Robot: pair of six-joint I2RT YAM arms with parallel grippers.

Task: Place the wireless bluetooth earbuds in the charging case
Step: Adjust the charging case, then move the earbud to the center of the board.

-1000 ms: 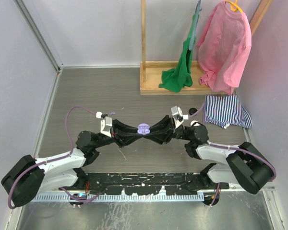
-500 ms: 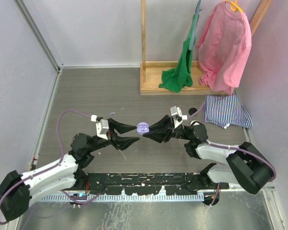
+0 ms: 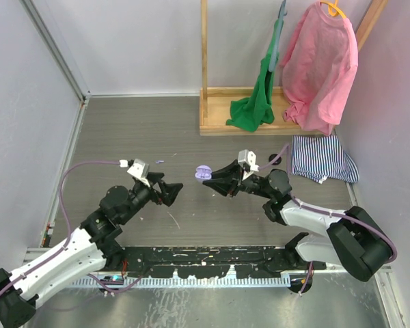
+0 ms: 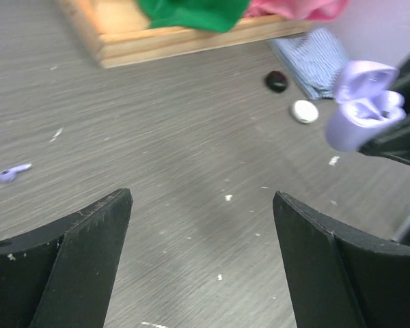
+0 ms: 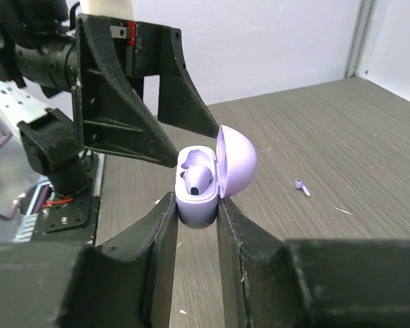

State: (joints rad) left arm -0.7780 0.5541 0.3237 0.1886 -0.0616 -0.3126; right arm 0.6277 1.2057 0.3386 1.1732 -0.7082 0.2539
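The bench [image 3: 123, 137] serves as the working surface. A wooden rack [image 3: 215, 126] is set at its far edge, hung with a pink garment [image 3: 321, 61] and a green garment [image 3: 253, 109]. A striped cloth [image 3: 321, 158] is laid beside the rack, away from the work.

The left hand [image 3: 169, 193] is spread wide and nothing is held in it. It is kept near the charging case [image 5: 236, 164] but apart from it, and is judged free to fetch what is missing. The right hand [image 5: 197, 205] is closed on the lower half of the lilac case. The case is held off the bench between the two arms with its lid tipped open, presumably so that the wells are offered for loading.

A black puck [image 4: 277, 80] and a white puck [image 4: 304, 111] lie near the cloth. One seated earbud [image 5: 197, 178] is seen in the case. A loose earbud [image 5: 301, 185], also lilac, lies on the bench well apart from it.

No brand, label or writing can be read.
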